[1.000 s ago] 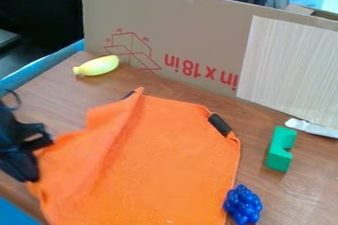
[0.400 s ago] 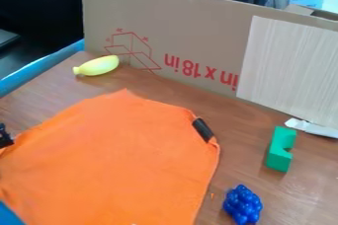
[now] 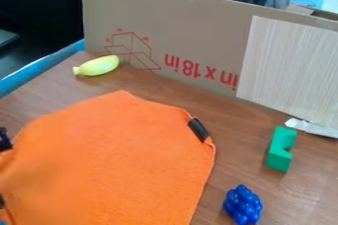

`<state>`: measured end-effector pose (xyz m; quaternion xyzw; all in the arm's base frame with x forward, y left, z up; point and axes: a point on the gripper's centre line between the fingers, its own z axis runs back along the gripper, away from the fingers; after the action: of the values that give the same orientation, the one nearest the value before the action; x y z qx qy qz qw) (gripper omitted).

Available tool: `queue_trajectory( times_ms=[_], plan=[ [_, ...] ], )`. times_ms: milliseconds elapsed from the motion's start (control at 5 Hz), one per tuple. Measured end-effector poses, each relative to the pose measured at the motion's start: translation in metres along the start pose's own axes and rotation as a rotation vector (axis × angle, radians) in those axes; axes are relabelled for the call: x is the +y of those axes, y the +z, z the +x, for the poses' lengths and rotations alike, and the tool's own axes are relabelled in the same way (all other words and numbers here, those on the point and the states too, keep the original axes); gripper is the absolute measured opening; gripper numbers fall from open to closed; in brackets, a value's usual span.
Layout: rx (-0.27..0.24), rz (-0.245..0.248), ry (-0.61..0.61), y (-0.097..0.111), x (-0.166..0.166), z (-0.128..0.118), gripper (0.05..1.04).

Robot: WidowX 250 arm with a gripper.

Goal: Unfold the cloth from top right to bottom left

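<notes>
Fingers (image 3: 5, 140) at left edge, cannot tell whether open, orange cloth (image 3: 119, 155), red printing (image 3: 199, 72) on cardboard (image 3: 198, 26)

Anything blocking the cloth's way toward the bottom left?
Nothing visible blocks it: the orange cloth reaches the view's left and bottom edges. The blue cluster and green block lie off to its right, and the yellow toy beyond its far edge.

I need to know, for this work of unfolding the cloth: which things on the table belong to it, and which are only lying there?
Belongs to the job:
- orange cloth, with a black tab at its edge

Just lying about:
- yellow toy banana
- green notched block
- blue toy grapes
</notes>
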<state>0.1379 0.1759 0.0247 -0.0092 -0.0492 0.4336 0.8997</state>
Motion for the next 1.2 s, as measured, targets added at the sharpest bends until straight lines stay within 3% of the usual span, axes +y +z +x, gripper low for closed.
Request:
queue_trajectory(
  times_ms=[200,400,600,800,1000,1200],
  plan=[
    [-0.163,0.171,-0.037,0.014,-0.011,-0.002,0.757],
    [-0.222,0.207,-0.07,0.024,-0.018,0.001,0.997],
    [-0.189,0.106,-0.13,0.013,-0.036,-0.001,1.0],
    [-0.129,0.008,-0.169,-0.014,-0.05,0.002,1.0],
    [-0.101,-0.018,-0.199,-0.033,-0.062,0.003,0.999],
    [-0.129,-0.015,-0.248,-0.034,-0.082,0.002,0.999]
  ],
)
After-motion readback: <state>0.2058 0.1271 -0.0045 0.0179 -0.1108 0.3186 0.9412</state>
